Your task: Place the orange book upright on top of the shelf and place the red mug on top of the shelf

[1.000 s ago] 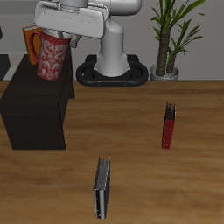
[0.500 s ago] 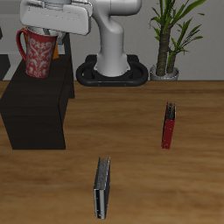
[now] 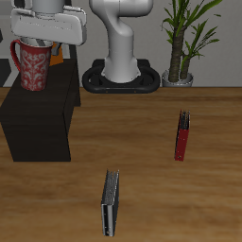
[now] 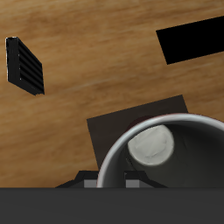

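The gripper (image 3: 43,38) is holding the red mug (image 3: 32,65) by its rim, jaws clamped on the wall of the mug, and the mug is hanging upright over the shelf (image 3: 38,113). In the exterior view the base of the mug is looking very close to the flat dark top, but I cannot tell if it is already touching. In the wrist view the inside of the mug (image 4: 157,144) is filling the lower part of the picture, with the dark shelf top (image 4: 118,131) under it and the wooden table (image 4: 87,52) beyond.

The orange book (image 3: 60,53) is only partly showing behind the mug — a small orange piece near the gripper, seemingly standing on the back part of the shelf.

What could go wrong from here, in my judgement: the mug is hanging quite near the book, so a sideways drift while lowering could knock the book over. If the jaws are opening while the mug is still above the top, it could drop and tip, or roll off the edge. The handle is also pointing toward the outer side of the shelf — too far that way and the mug is sitting on the border.

No brand, label or readable writing is showing anywhere; the mug is carrying only a white ornate pattern.
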Available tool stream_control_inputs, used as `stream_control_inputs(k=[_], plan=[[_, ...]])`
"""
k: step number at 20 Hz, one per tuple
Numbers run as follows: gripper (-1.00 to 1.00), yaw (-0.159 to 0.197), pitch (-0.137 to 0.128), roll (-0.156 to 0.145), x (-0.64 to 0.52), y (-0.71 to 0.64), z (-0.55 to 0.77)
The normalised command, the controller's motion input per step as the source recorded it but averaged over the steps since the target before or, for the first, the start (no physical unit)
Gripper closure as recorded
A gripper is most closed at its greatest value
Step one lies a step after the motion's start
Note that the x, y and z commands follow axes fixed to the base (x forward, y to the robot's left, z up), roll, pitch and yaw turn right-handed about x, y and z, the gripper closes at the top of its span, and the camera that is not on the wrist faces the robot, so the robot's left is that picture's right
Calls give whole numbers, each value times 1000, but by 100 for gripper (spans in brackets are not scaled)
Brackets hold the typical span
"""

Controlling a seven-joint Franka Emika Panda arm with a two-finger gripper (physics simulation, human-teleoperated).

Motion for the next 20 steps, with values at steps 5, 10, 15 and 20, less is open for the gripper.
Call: stream_control_inputs(k=[5,10,15,20], plan=[[100,-4,9,4,75,-93,-148],[100,-10,14,16,84,-4,-208],[-100,-37,7,-23,88,-83,-164],[-100,-10,17,-11,62,-22,-154]])
